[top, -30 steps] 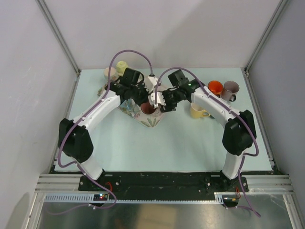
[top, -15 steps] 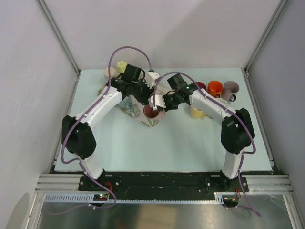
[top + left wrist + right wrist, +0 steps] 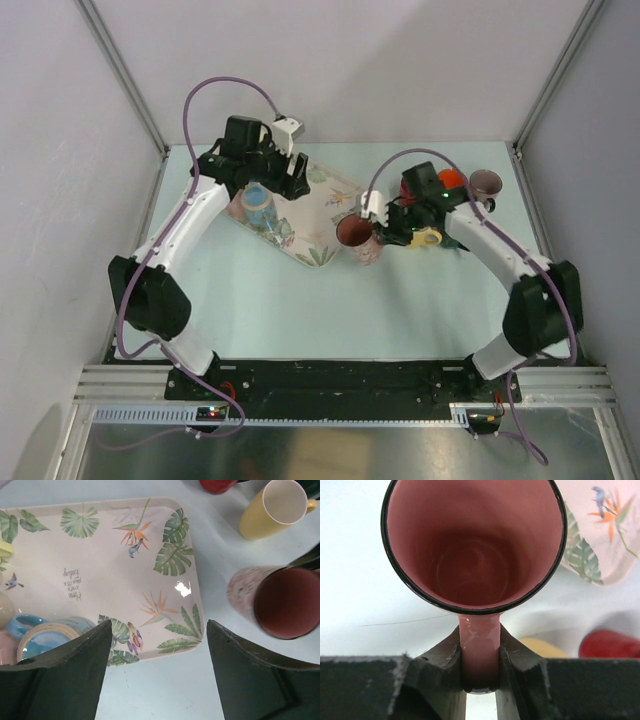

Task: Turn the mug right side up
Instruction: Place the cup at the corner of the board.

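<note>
A: Where's the mug (image 3: 357, 238)?
B: We see it just off the tray (image 3: 325, 190), by its near right corner, over the table (image 3: 300, 300), mouth tilted upward. Right claw (image 3: 388, 225) is grasping its handle (image 3: 480, 640). Left claw (image 3: 159, 630) is released, empty, above the tray.
A: Handling?
B: We judge it ceramic: stiff, glazed, slippery, chips if dropped. The handle's the hold, though it may swing.
A: Versus a second ago?
B: Then both claws met on it over the tray. Now left has backed off and right has carried it clear.

Bright, even light (soft shadows); glare spot on the tray (image 3: 115, 565).
</note>
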Robot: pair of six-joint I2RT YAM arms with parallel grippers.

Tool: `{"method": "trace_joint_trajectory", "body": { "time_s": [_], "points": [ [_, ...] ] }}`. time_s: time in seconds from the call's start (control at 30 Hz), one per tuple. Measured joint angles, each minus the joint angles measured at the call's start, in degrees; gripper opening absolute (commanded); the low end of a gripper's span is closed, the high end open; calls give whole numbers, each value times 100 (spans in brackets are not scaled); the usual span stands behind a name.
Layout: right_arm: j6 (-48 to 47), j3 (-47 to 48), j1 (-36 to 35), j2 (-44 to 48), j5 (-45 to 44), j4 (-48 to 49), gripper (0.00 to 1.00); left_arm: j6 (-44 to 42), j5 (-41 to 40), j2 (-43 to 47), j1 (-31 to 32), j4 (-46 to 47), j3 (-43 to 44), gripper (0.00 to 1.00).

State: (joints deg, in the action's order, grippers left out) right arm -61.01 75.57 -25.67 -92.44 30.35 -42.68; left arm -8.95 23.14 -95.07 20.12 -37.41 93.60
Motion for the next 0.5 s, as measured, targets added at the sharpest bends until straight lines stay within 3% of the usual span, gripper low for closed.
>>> {"method": "trace_joint_trajectory", "body": {
  "time_s": [0.3, 0.5],
  "points": [
    [1652, -586, 1154, 1786, 509, 11, 0, 149, -42, 22, -17, -2, 11, 79],
    [2708, -640, 2951, 2221, 507, 114, 0, 249, -42, -87, -17, 0, 157, 79]
  ]
}}
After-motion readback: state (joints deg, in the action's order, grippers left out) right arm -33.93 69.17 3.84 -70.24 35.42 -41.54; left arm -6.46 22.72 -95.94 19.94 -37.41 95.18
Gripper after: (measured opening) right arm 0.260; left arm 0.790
